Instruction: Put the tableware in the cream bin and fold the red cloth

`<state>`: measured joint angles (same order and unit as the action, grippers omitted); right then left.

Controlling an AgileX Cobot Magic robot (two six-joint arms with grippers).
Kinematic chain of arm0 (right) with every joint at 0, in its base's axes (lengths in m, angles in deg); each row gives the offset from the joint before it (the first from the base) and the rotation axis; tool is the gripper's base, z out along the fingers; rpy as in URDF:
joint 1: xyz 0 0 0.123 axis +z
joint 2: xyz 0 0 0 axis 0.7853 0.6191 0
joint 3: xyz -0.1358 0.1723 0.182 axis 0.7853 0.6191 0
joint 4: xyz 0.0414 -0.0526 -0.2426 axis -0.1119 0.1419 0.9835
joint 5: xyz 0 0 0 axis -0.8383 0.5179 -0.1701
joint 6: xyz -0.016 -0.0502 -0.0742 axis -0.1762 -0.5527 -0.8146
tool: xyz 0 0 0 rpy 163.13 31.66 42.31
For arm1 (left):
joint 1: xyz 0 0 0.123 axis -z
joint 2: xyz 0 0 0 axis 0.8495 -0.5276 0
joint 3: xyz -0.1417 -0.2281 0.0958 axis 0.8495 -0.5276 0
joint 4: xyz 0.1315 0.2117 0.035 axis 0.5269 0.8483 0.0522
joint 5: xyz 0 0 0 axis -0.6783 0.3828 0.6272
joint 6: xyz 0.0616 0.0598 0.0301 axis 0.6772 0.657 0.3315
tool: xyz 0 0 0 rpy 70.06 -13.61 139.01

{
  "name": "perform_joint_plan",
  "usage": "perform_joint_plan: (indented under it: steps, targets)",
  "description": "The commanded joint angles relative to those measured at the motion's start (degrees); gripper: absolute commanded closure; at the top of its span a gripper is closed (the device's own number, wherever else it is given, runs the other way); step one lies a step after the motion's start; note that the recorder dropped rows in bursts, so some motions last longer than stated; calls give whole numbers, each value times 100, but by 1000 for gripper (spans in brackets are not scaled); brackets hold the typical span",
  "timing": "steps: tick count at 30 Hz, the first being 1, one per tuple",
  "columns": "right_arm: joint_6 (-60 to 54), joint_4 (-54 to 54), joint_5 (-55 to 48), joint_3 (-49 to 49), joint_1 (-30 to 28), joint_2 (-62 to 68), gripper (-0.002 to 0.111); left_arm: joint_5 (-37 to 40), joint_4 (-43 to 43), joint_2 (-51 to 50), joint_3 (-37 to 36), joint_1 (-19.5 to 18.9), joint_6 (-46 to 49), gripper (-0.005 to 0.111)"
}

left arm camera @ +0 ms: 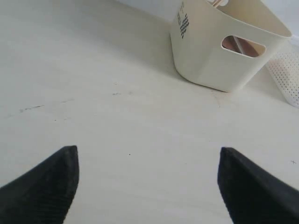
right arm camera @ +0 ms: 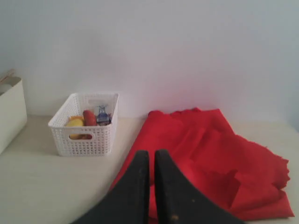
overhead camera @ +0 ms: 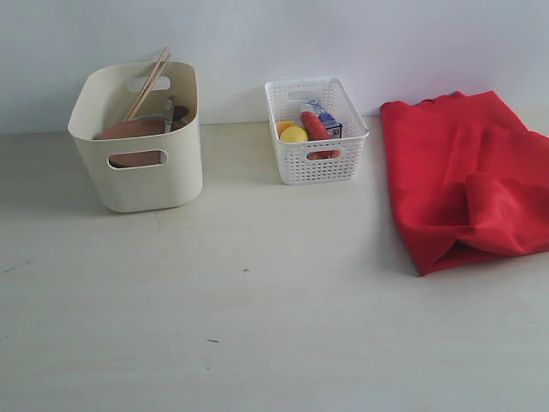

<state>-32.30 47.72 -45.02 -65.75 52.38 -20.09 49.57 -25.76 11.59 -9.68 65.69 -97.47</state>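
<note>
The red cloth [overhead camera: 463,180] lies rumpled at the right of the table [overhead camera: 274,326], with one flap turned over on itself and its edges out of line. Its far side runs out of the exterior view. The cream bin [overhead camera: 146,184] stands well apart at the left, and the chopsticks [overhead camera: 147,84] and a brown plate [overhead camera: 129,130] show inside it. No tableware is left on the table, so you are most likely on the folding step.

Your right gripper [right arm camera: 152,153] is up high, well back from the cloth, jaws clenched on nothing. Your left gripper [left arm camera: 147,149] hovers over bare table near the bin, jaws released and wide, holding nothing.

The next move probably calls for parting the right jaws, pinching a loose corner and bringing the left arm across to pin the other side.

Between bin and cloth, the white basket [overhead camera: 319,167] holds food. The table is pale, smooth and faintly scuffed. A plain white wall [overhead camera: 343,34] closes the room behind.
</note>
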Motion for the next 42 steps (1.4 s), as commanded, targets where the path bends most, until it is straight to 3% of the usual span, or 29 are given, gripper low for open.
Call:
perform_joint_plan:
  steps: [1, 10, 24, 30, 32, 42]
  targets:
    - [30, 42, 206, 529, 3, -317, 103, -55, -10, 25, -16, -25, 1, 29]
    - [86, 42, 249, 1131, 3, -916, 103, -55, -10, 25, -16, -25, 12, 29]
    - [507, 113, 180, 1164, 3, -916, 103, -55, -10, 25, -16, -25, 24, 29]
    - [2861, 2372, 168, 1219, 3, -916, 103, -55, -10, 25, -16, -25, 24, 29]
    - [3185, 2656, 249, 1306, 3, -916, 103, -55, -10, 25, -16, -25, 24, 29]
    - [2455, 2413, 331, 1306, 3, -916, 103, -55, -10, 25, -16, -25, 24, 29]
